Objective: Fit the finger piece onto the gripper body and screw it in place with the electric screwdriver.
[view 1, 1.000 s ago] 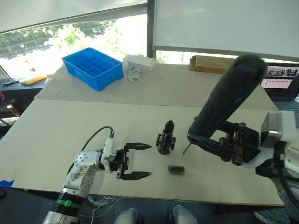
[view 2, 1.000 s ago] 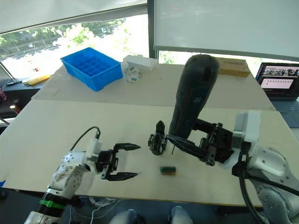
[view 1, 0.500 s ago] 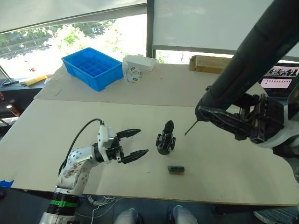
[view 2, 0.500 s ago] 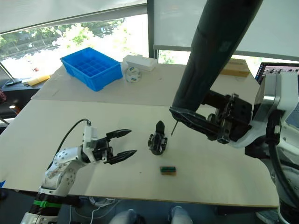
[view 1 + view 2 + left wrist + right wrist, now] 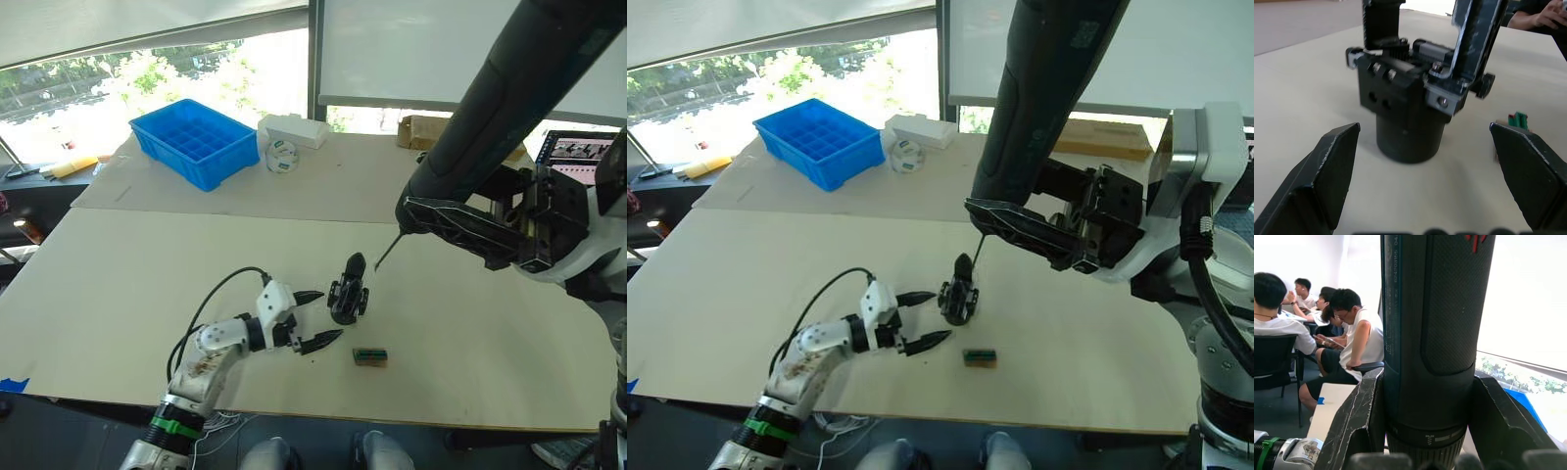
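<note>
From the left eye view, you have the small black gripper body with its round base and upright pointed finger (image 5: pixel 348 290) standing near the middle of the pale wooden counter (image 5: pixel 118 284), its long axis vertical, tip up. Your left gripper (image 5: pixel 316 318) lies just to its left with the fingers spread wide, holding nothing; one tip sits beside the base, the other nearer you. A small green-and-black block (image 5: pixel 369 356) lies just right of and nearer than the body. In the right eye view, your right gripper (image 5: pixel 1019 226) has its fingers closed around the long matte black electric screwdriver (image 5: pixel 1038 98), whose long axis runs steeply up and away, the thin metal bit (image 5: pixel 976 251) pointing down and left at the top of the body, close above it. The left wrist view shows the body between your open fingers (image 5: pixel 1332 166), its screws facing you. The right wrist view shows the screwdriver barrel clamped between the two fingers (image 5: pixel 1359 416). You look to be at the screwing step; next, close the left fingers on the base to steady it, then bring the bit down squarely into a screw head.
</note>
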You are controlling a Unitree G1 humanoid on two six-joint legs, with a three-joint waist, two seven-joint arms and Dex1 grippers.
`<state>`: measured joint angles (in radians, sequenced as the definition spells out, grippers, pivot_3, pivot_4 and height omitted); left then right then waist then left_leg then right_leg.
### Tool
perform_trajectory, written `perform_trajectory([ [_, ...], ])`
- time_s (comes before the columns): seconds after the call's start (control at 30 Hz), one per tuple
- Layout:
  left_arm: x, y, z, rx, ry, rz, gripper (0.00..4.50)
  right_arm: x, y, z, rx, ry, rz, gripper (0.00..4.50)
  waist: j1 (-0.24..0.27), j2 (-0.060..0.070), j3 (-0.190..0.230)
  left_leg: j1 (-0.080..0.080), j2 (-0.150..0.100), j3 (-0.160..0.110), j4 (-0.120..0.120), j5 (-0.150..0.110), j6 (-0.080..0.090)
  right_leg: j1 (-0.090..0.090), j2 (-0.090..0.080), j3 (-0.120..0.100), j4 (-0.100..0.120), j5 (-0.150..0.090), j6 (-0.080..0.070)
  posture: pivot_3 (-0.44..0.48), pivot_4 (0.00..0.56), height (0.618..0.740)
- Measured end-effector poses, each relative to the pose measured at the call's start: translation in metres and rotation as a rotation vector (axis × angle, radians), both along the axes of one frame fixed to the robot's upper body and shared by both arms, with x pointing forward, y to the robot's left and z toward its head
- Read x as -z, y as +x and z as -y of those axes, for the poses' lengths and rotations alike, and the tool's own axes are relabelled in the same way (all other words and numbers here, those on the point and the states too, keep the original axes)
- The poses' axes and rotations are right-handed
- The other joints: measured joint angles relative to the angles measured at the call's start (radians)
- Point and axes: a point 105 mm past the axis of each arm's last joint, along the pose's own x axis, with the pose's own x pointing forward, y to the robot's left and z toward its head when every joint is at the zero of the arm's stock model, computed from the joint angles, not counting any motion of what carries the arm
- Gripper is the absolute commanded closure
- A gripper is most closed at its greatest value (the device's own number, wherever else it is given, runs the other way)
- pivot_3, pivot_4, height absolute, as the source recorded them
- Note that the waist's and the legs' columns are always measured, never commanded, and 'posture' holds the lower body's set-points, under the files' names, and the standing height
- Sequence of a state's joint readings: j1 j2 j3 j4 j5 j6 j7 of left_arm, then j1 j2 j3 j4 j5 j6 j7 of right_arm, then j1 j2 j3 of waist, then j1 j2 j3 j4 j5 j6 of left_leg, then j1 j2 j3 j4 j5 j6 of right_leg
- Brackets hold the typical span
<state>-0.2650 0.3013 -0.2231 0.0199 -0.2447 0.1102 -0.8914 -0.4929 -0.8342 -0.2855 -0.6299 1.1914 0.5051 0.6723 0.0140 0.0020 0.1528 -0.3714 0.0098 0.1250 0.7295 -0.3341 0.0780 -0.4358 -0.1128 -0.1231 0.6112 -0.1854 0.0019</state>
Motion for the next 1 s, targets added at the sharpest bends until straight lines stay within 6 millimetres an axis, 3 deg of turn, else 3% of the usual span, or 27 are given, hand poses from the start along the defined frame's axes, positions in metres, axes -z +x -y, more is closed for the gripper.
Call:
perform_trajectory([
  [0.23, 0.018, 0.004, 0.008, -0.022, 0.041, -0.029, 0.02, 0.001, 0.001, 0.000, 0.001, -0.004, -0.009, 2.59, 0.000, 0.000, 0.000, 0.000, 0.000, 0.000, 0.000, 0.000, 0.000, 0.000, -0.001, 0.000, 0.000, 0.000, 0.000, 0.000, 0.150, 0.740],
  [0.73, 0.018, 0.017, 0.025, -0.027, 0.056, 0.043, 0.02, 0.002, 0.002, 0.000, 0.008, -0.010, -0.021, 2.59, 0.002, 0.000, 0.000, -0.001, 0.000, -0.001, 0.000, 0.000, 0.001, 0.000, -0.004, 0.000, 0.000, 0.001, -0.001, 0.000, 0.150, 0.740],
  [0.83, 0.018, 0.019, 0.027, -0.023, 0.055, 0.050, 0.86, 0.003, 0.002, 0.000, 0.008, -0.011, -0.022, 2.59, 0.002, 0.000, 0.000, -0.001, 0.000, -0.001, 0.000, 0.000, 0.001, 0.000, -0.006, 0.000, 0.000, 0.001, -0.001, 0.000, 0.150, 0.740],
  [0.93, 0.018, 0.021, 0.028, -0.018, 0.058, 0.054, 2.12, 0.003, 0.002, 0.000, 0.009, -0.011, -0.022, 2.59, 0.004, 0.000, 0.000, -0.001, 0.000, -0.001, 0.000, 0.000, 0.001, 0.000, -0.007, -0.001, 0.000, 0.001, -0.001, 0.000, 0.150, 0.740],
  [1.0, 0.018, 0.022, 0.028, -0.013, 0.057, 0.056, 2.17, 0.003, 0.002, 0.000, 0.009, -0.011, -0.022, 2.59, 0.004, 0.000, 0.000, -0.001, 0.000, -0.001, 0.000, -0.001, 0.001, 0.000, -0.007, -0.001, 0.000, 0.001, -0.001, 0.000, 0.150, 0.740],
])
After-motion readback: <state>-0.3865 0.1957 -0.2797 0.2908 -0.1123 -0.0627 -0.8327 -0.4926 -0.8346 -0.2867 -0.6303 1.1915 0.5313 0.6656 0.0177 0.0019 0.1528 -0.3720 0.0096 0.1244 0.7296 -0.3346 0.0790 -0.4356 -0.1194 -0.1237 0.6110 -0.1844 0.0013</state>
